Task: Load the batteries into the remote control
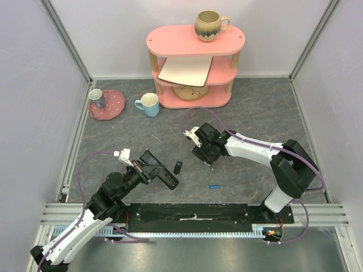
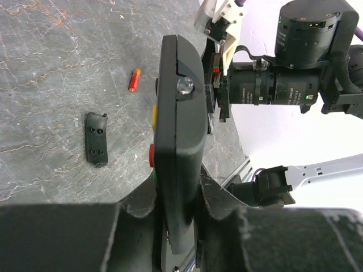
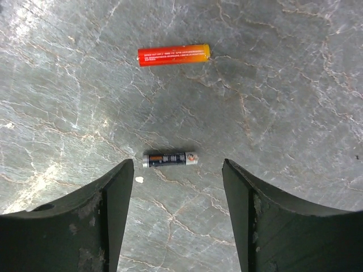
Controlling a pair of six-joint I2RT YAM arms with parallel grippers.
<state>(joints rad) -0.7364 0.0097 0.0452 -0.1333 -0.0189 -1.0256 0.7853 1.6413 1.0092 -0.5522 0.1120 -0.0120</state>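
1. Because the dark battery (image 3: 170, 159) is thin, round and lies flat on the table (image 3: 295, 85), a close that lands off-centre could roll or flick it away instead of catching it. In the right wrist view it sits nearer the lower-left of the two fingers (image 3: 116, 198).
2. If the grip takes it skewed, seating it in the remote control (image 2: 178, 124) would be harder, and a tilted battery could slip out on the way.
3. A reach for the red-orange battery (image 3: 173, 55), upper middle of that view, risks nudging the dark one.
4. Right gripper (image 3: 177, 167): jaws wide apart, straddling the dark battery, holding nothing, with no contact visible.
5. Left gripper (image 2: 178, 218): clamped on the remote control, which stands edge-on mid-frame. The loose battery cover (image 2: 96, 139) lies on the table at centre left.
6. Whether the blue battery (image 1: 214, 186), lower middle of the top view, is that dark one, I cannot tell.
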